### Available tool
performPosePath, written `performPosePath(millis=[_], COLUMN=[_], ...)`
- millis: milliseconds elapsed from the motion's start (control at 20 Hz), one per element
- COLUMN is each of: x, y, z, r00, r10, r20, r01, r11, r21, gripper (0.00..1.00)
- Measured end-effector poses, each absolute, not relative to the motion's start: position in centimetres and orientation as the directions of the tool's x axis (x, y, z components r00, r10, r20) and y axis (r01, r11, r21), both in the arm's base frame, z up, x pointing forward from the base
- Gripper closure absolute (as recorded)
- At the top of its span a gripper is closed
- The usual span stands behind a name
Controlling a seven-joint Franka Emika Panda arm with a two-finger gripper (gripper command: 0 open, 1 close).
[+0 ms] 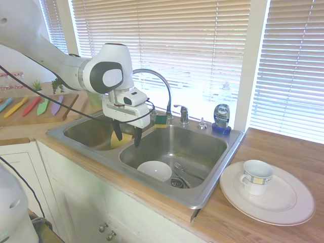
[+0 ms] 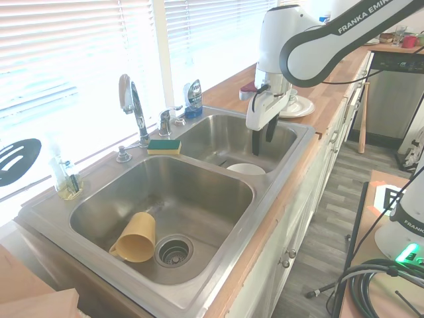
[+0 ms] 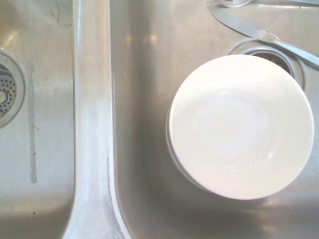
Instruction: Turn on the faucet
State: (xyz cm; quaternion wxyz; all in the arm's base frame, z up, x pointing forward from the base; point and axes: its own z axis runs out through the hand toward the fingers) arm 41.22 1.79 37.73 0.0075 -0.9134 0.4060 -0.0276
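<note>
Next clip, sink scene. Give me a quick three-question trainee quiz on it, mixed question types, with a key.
1. True or false: the gripper is touching the faucet.
2. Which basin holds the white bowl? A) the one with the yellow cup B) the other one
3. Fill in: the green-and-yellow sponge lies on the sink's back ledge beside the faucet's ____.

Key: 1 false, it hangs open over the divider between the basins, apart from the faucet; 2 B; 3 base.
</note>
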Motion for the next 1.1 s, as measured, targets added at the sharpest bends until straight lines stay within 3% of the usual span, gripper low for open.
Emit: performPosePath(millis=[100,150,1100], x=[41.3,41.5,43.2], y=[1.8,1.8,1.3], z=[37.6,37.6,37.0], r00=[0.669,0.669,0.652], r10=[-0.742,-0.743,-0.758], r20=[0.041,0.040,0.030], r01=[-0.741,-0.742,-0.758], r11=[-0.670,-0.670,-0.652], r21=[-0.033,-0.033,-0.029], gripper=[0.00,1.00,1.00])
